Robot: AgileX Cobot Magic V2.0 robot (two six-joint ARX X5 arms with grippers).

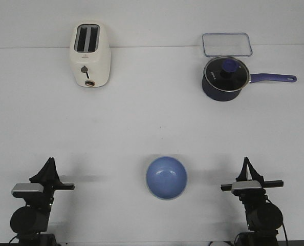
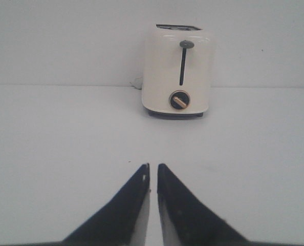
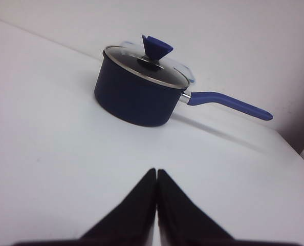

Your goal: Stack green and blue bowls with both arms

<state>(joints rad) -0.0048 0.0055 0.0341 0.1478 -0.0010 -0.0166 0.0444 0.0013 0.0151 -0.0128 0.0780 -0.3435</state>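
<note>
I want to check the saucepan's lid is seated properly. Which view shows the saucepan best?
The right wrist view: the saucepan shows large from the side, glass lid resting flat on the rim. The front view shows it small, from above. The left wrist view shows only the toaster.

A plain white table [image 1: 142, 118] meets a white wall [image 1: 152, 20].

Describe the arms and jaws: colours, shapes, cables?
Both alike: the left gripper and right gripper are matte black, each a pair of tapered pointed jaws. Behind each sits a grey-silver wrist block over black rounded joint housings. A thin black cable shows near the right base.
</note>
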